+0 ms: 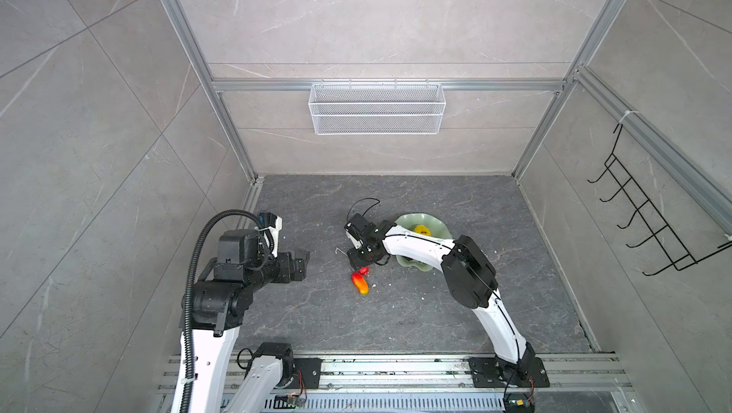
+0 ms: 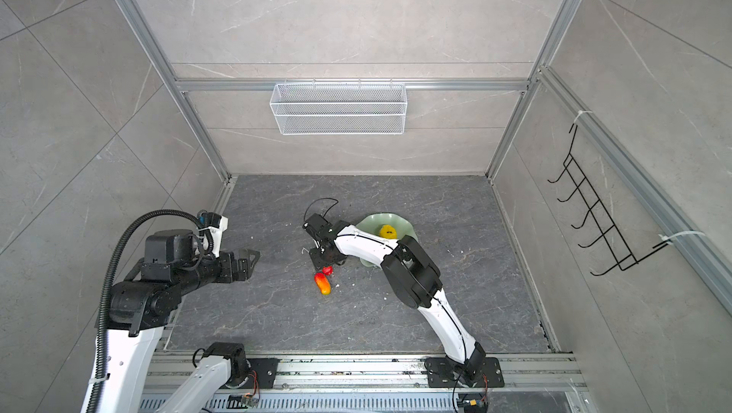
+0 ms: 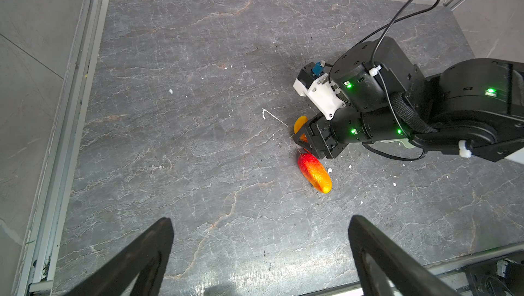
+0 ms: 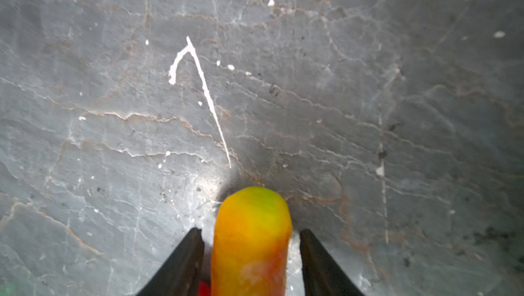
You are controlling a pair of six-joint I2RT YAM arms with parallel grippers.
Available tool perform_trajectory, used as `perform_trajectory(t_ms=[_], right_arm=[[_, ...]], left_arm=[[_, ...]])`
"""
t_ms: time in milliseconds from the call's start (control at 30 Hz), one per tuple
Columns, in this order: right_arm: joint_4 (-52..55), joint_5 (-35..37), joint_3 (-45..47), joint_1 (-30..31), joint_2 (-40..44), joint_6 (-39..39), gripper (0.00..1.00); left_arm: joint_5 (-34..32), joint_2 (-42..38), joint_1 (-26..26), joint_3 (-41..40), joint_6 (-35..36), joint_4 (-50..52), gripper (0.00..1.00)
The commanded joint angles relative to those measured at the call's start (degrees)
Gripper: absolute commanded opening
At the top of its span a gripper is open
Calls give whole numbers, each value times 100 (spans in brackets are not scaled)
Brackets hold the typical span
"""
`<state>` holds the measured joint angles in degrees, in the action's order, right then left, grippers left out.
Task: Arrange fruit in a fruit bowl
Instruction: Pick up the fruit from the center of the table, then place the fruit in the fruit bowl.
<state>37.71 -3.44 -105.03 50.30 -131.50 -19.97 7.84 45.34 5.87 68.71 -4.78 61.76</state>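
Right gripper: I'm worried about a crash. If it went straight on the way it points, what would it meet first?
Most likely the table: the right gripper angles down with its fingertips close to it. The elongated fruit already lies between its open jaws, though depth is unclear.

You're working in a robotics lab test cell, aluminium extrusion frame, grey marble-look wall panels, dark stone-look slab for a tabletop, left arm and right arm bolted to a slotted base rail.
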Motion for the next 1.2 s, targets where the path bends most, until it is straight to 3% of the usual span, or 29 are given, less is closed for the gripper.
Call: perform_trajectory(t_ms=[0,233,533,867,1167], right_arm=[[36,-25,-196,58,-106,-60,52],[253,184,-272,64,184,99,35],[365,529,283,-33,1575,387,30],[87,739,2510,-1553,3973,414,29],[-276,472,3396,-2761,3972,740,28]], left_arm=[[17,-41,-7,-15,-33,86,100],[-1,-42,-7,11,-24,102,100],[7,-40,-7,20,-21,109,100],[51,-44,-7,-15,21,48,100],[79,14,-5,20,46,16,100]])
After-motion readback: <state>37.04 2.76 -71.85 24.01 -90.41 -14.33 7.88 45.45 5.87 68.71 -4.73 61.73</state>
